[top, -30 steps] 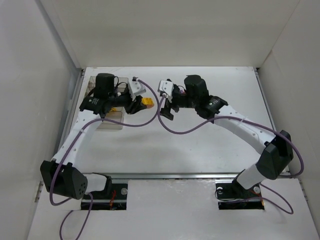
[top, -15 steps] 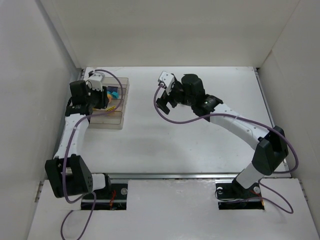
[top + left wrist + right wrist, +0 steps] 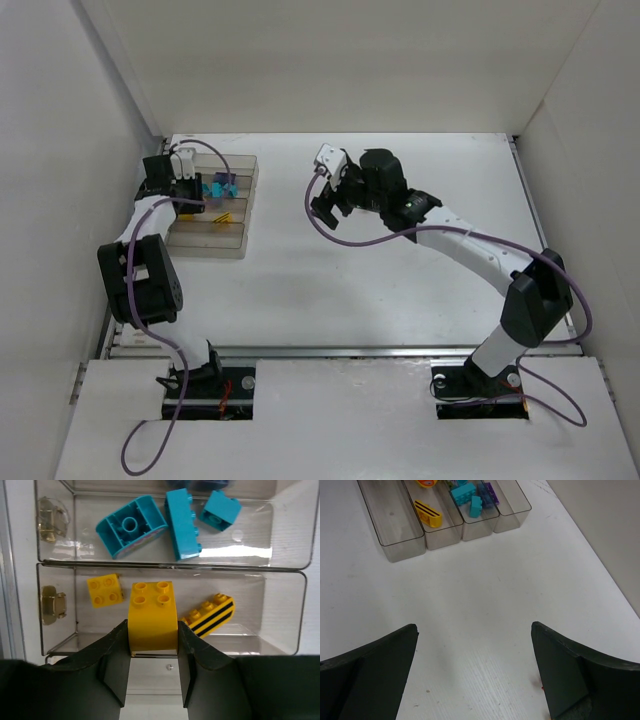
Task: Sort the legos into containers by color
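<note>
Left gripper [image 3: 152, 636] clamped on yellow brick [image 3: 152, 612], poised over tray [image 3: 270, 611] compartment holding yellow pieces; right gripper [image 3: 475, 645] jaws apart, empty, well away.

Top cam hangs high behind the rig, looking down on the whole table [image 3: 400, 290], tray [image 3: 215, 243] at far left. Left wrist cam stares straight down into the tray [image 3: 170, 567] from close up, yellow brick [image 3: 152, 617] filling the foreground. Right wrist cam sits further back, tilted down across the table [image 3: 480, 605] toward the tray [image 3: 395, 525]. All three share the tray; both wrist cams catch the striped brick [image 3: 210, 614].
</note>
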